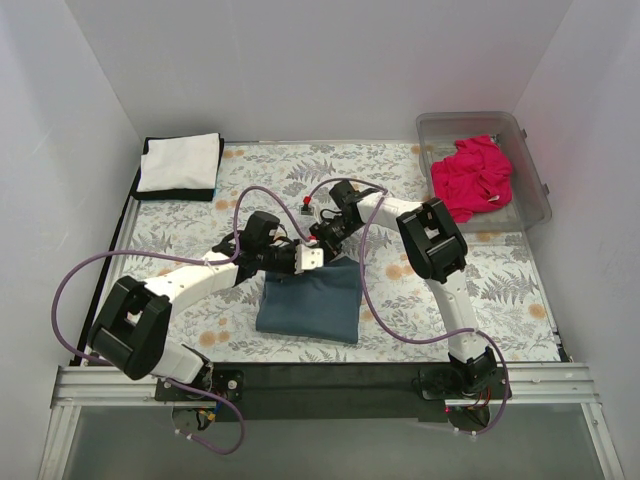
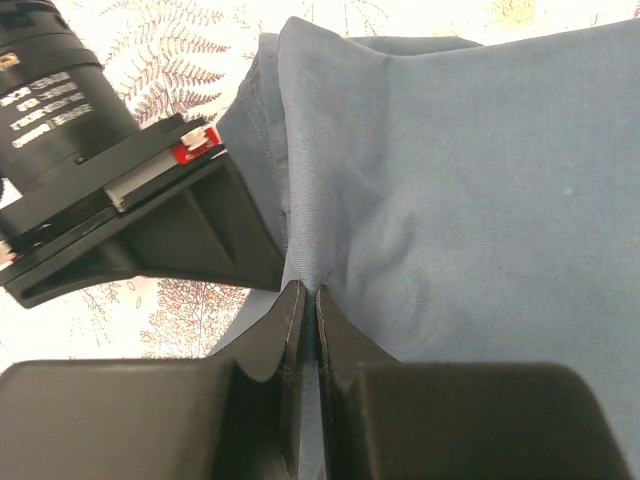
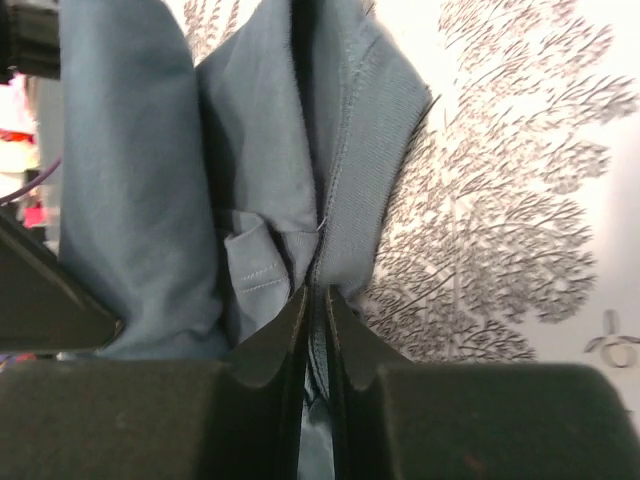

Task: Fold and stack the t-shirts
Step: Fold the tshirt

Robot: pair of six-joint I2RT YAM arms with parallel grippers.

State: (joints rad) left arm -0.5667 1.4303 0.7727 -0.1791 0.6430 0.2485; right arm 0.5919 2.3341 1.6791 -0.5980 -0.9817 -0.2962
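The slate-blue t-shirt (image 1: 310, 300) lies folded in a rough rectangle at the table's centre front. My left gripper (image 1: 312, 259) is shut on its far edge; the left wrist view shows the blue fabric (image 2: 450, 200) pinched between the jaws (image 2: 303, 300). My right gripper (image 1: 326, 236) is shut on the same edge close by; the right wrist view shows the blue cloth (image 3: 270, 150) and its ribbed collar clamped (image 3: 317, 300). The white shirt (image 1: 180, 162) lies folded on the black shirt (image 1: 175, 193) at the far left. The magenta-pink shirt (image 1: 473, 176) lies crumpled in the bin.
A clear plastic bin (image 1: 532, 170) stands at the far right. The floral cloth (image 1: 500, 280) covers the table. Purple cables (image 1: 375, 290) loop over the arms and the cloth. White walls close in on three sides.
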